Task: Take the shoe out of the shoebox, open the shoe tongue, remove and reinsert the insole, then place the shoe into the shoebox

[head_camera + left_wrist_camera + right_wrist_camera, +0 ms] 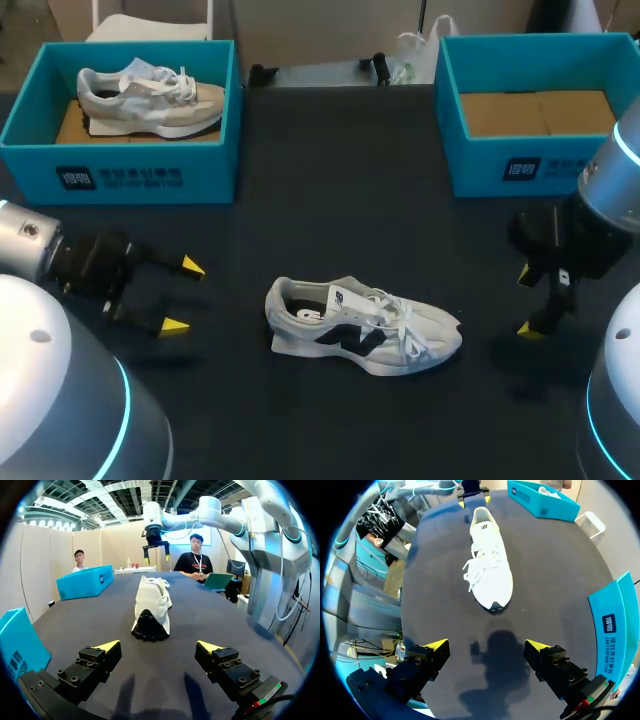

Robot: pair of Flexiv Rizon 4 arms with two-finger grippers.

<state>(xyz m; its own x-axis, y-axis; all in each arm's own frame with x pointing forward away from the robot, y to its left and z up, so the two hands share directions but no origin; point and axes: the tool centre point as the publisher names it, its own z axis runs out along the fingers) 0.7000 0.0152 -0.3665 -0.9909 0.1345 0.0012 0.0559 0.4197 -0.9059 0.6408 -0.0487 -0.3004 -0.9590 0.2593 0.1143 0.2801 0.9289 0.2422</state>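
Left claw [183, 296] and right claw [527, 301] both hang spread and empty either side of the white shoe [365, 325] on the tabletop [330, 200]; I'd steady its heel [283, 312] with the left before lifting the tongue [352, 298]

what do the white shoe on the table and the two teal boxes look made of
White shoe: likely matte mesh or textile upper with smoother black synthetic panels and woven laces; sole looks like foam or rubber. Left teal box and right teal box: probably printed cardboard, since bare brown board shows inside.
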